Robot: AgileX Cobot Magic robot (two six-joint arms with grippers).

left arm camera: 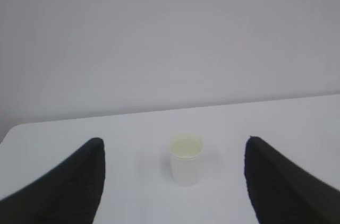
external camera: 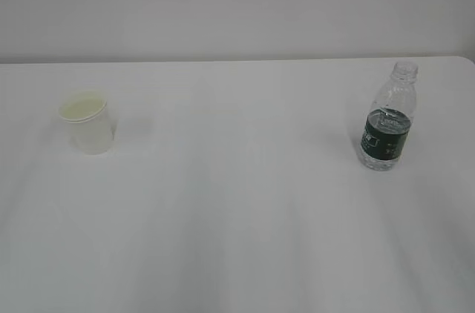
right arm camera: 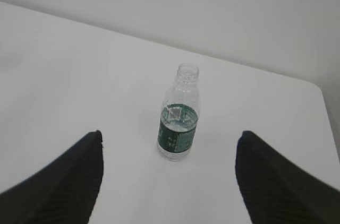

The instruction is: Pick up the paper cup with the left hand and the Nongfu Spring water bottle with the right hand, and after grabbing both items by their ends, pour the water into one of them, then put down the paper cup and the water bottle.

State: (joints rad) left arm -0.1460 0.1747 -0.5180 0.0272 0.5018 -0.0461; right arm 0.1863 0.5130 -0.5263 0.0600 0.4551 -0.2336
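The paper cup (external camera: 89, 123) stands upright on the left of the white table, cream inside, with a rolled rim. In the left wrist view the paper cup (left arm camera: 186, 158) sits well ahead of my left gripper (left arm camera: 174, 141), whose black fingers (left arm camera: 79, 181) stand wide open with nothing between them. The Nongfu Spring water bottle (external camera: 390, 119) stands upright on the right, uncapped, with water up to its dark green label. My right gripper (right arm camera: 169, 135) is open too, and the bottle (right arm camera: 179, 113) stands a short way beyond its fingertips, centred between them. Neither arm shows in the exterior view.
The white table (external camera: 237, 224) runs back to a pale wall (external camera: 237, 1). Its rounded right corner (right arm camera: 317, 88) lies not far behind the bottle. A wide bare stretch separates cup and bottle.
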